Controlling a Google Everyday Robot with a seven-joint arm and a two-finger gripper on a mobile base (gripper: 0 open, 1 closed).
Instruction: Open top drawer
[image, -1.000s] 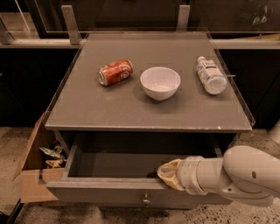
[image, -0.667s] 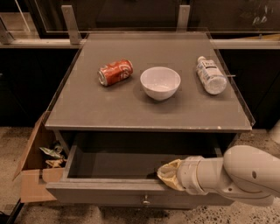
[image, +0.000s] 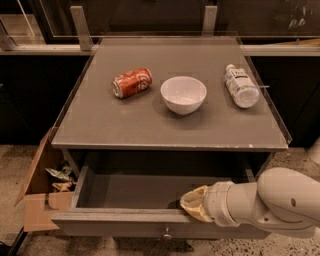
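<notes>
Dark room, speckled floor (image: 10, 165) at 9 o'clock. Grey tabletop (image: 125, 125) takes the centre of view, with clear raised panels along its 3 and 12 o'clock edges.

On the tabletop:
- red soda can (image: 132, 82) on its side at 10 o'clock
- white bowl (image: 183, 94) upright near centre
- clear plastic bottle (image: 241, 86) lying down at 2 o'clock, cap toward 12

All three sit apart from each other, with the bowl between the can and the bottle.

Top drawer (image: 125, 192) sits directly under the tabletop, at 6 o'clock in view, pulled out toward the camera. Its grey inner floor and left side wall are visible. The front panel runs along the bottom of view, with a small round metal knob (image: 167, 233) at its centre.

Gripper (image: 197, 202) comes in from 4 o'clock on a thick white arm (image: 272, 200). Its tan tip rests at the top edge of the drawer front, about 1 o'clock from the knob, and leans partly over the drawer's inside. It is clear of the knob. Open or closed: closed, the tip reads as one tan lump.

Open cardboard box (image: 37, 200) stands on the floor at 8 o'clock, just beside the drawer's left wall, with crumpled scraps (image: 60, 175) inside.
</notes>
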